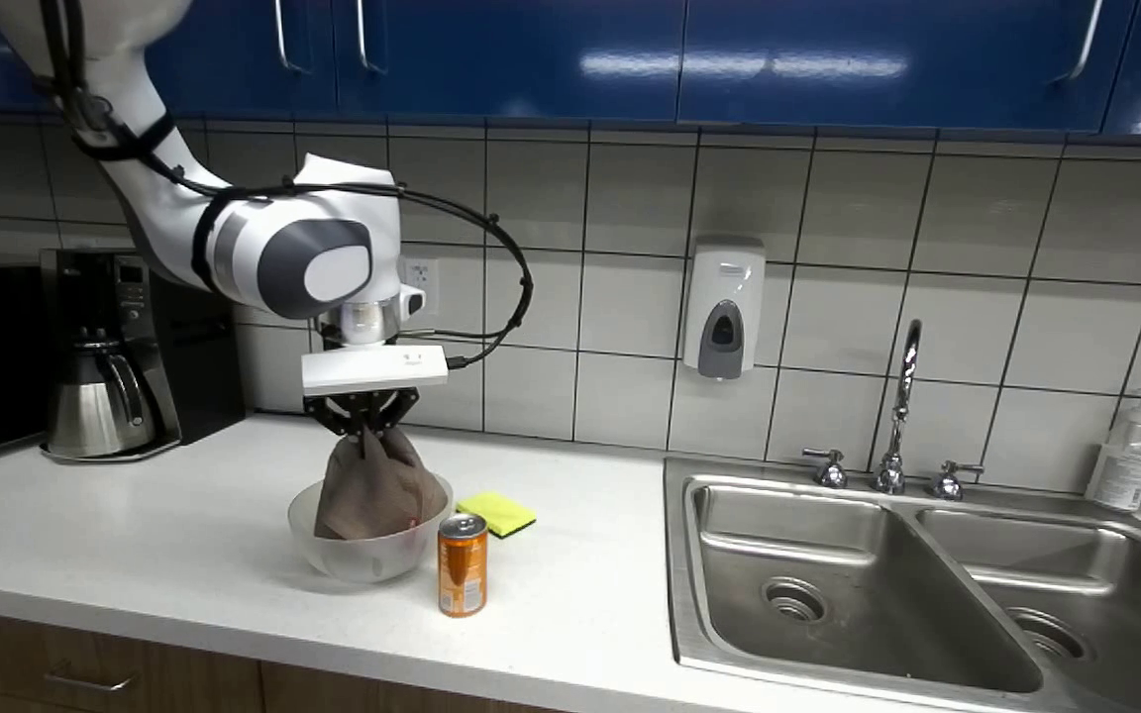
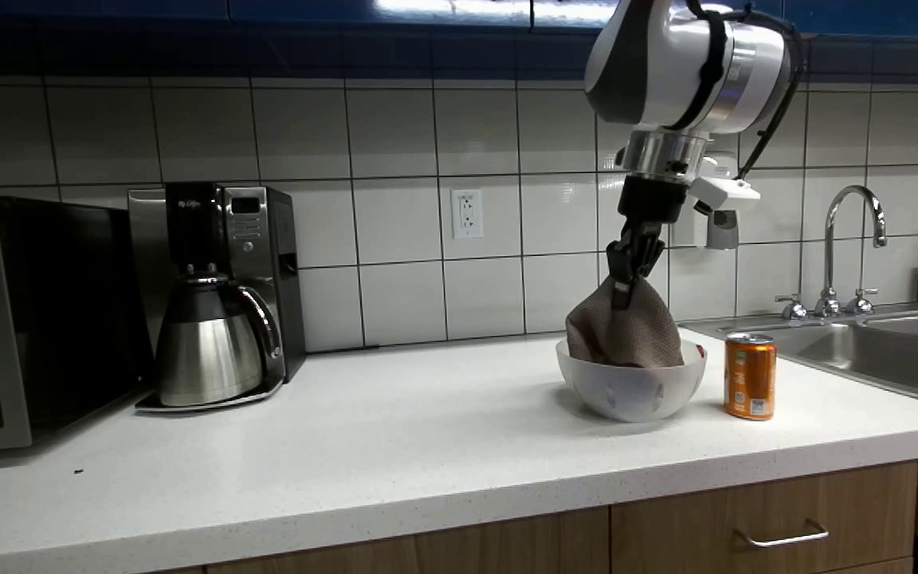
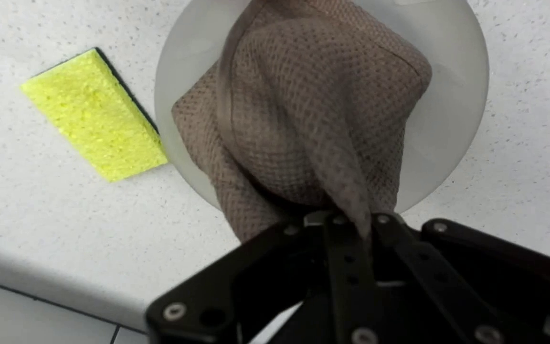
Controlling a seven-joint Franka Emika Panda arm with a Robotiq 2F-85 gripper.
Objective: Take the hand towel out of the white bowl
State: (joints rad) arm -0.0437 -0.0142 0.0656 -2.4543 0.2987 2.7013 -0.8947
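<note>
While the gripper (image 2: 623, 298) pinches a raised fold of it, the hand towel (image 3: 303, 105) stands in a peak over the white bowl (image 1: 367, 564), its lower folds inside the rim. The jaws are narrow, with cloth caught between them. The towel is grey-brown, with a waffle-like weave and a stitched hem along one edge. The bowl is round, frosted and translucent, and next to the towel in it shows a red patch (image 1: 413, 522) (too small to name). Just beside the bowl lies a flat rectangular sponge (image 3: 96, 117), yellow and porous above, dark beneath; whether the two touch cannot be told. Near them an orange can (image 1: 463, 569) stands upright with a silvery top.

Bowl, sponge and can are all on a white countertop (image 2: 395, 446), finely speckled, with wood-fronted drawers (image 2: 690, 518) beneath. Well apart from the bowl, a steel sink (image 1: 679, 594) is set into it, two basins side by side, each with a round drain; behind them a curved chrome faucet (image 1: 899, 416) rises between two lever handles (image 1: 831, 473), and a clear pump bottle (image 1: 1127, 465) stands there too. Toward the opposite end, a coffee maker (image 2: 252, 223) holds a steel carafe (image 2: 212, 351) with a dark handle, next to a dark-sided microwave (image 2: 68, 303). The wall (image 1: 531, 297) is of pale tiles with dark joints, bearing a soap dispenser (image 1: 726, 297) and an outlet (image 2: 467, 214), and glossy blue cabinets (image 1: 511, 59) run above
</note>
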